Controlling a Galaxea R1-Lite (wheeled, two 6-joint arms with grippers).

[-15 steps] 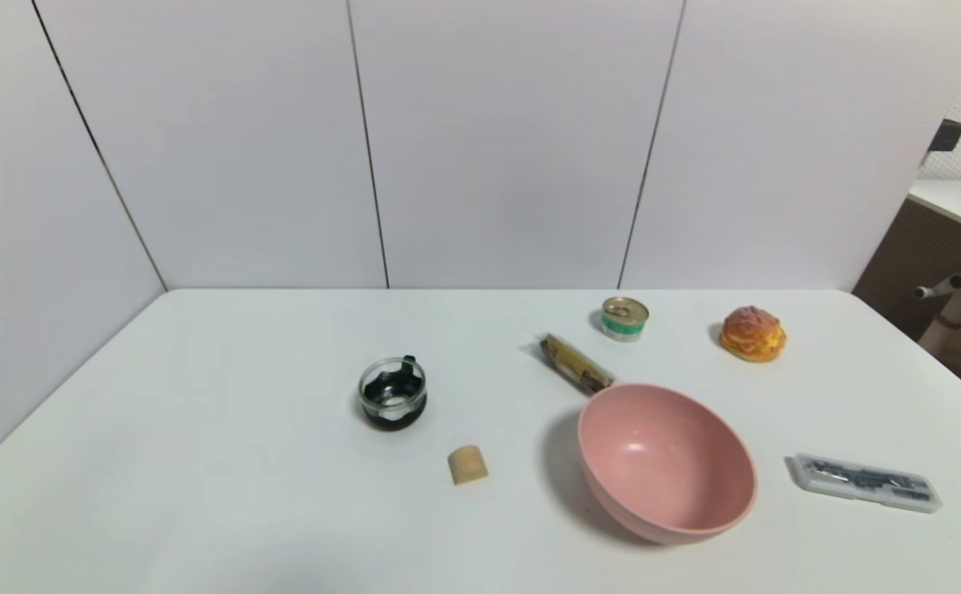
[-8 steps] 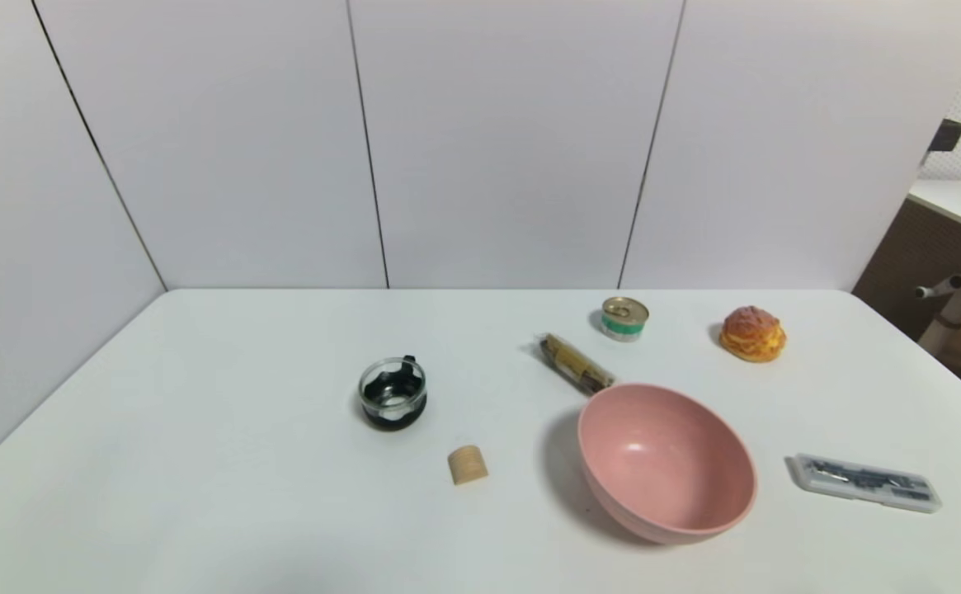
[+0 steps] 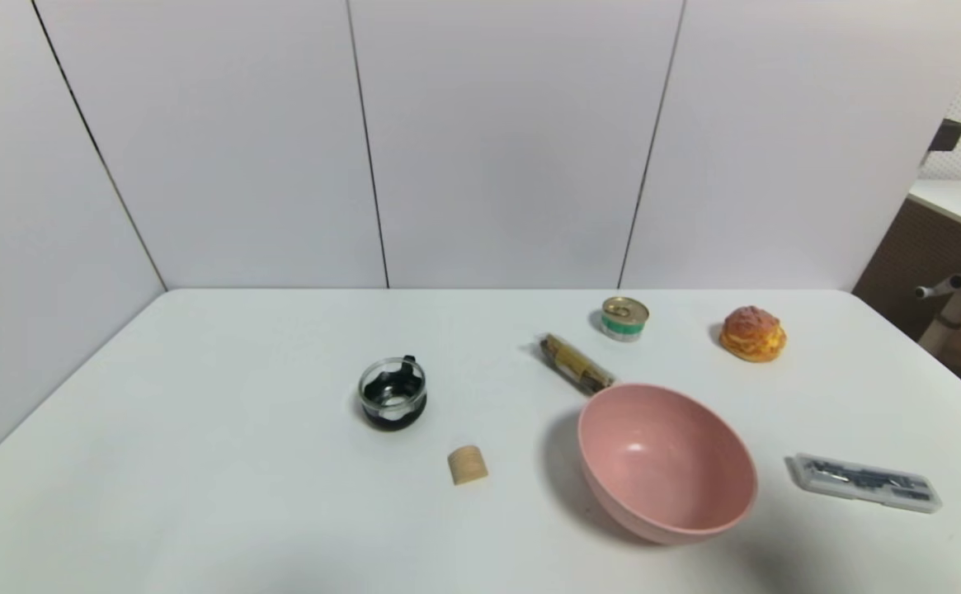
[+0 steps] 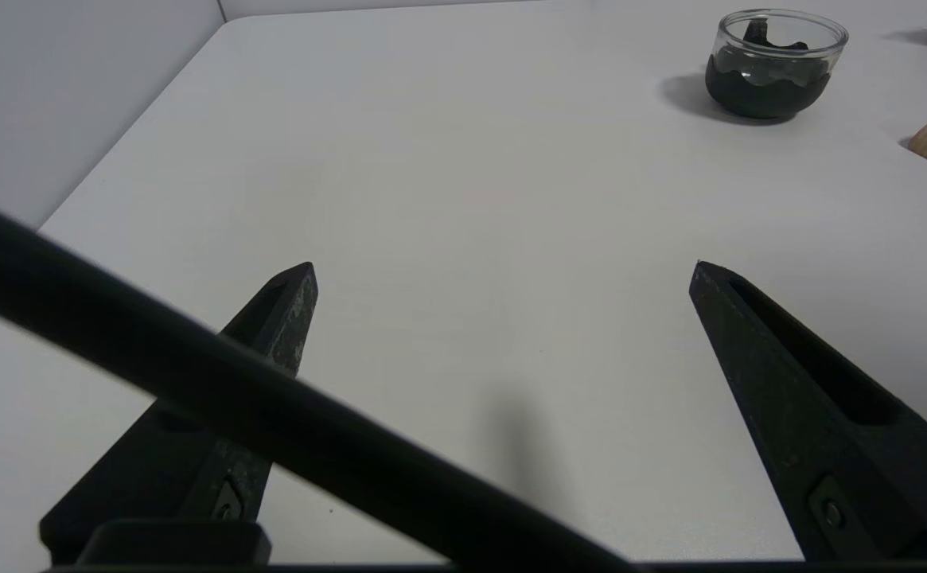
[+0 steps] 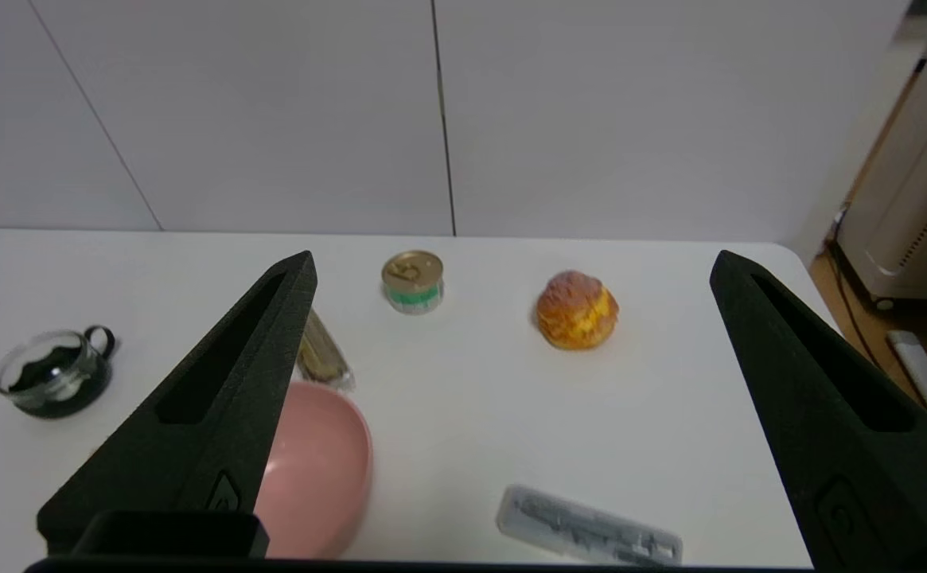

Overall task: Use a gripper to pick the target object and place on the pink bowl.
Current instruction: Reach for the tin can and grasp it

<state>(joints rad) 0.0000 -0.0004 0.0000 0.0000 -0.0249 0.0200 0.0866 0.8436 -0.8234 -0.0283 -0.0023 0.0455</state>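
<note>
Standing upright toward the far right of the white table, the target object is a squat tin with a gold pull-tab lid and a green-and-white label; nothing touches it, and it sits apart from the things around it; the pink bowl rests nearer the robot and slightly to the right of the tin, open side up and tipped a little, with nothing visible inside; a wrapped brown-and-gold roll lies on its side between tin and bowl, its near end just beside the bowl's far rim, and whether it touches the rim cannot be told; a golden cream puff sits to the right of the tin, well apart from it; a clear flat case with dark contents lies to the right of the bowl; a glass cup with a black base stands to the left of centre, and a tan cork cylinder lies on its side nearer the robot, between cup and bowl; neither arm appears in the head view; the right gripper has its two dark fingers spread wide with nothing between them, looking across bowl, tin and puff from the near side; the left gripper is likewise spread wide and holds nothing, low over bare table on the left, with the cup and cork farther off; a dark bar crosses the left wrist view in front of one finger
</note>
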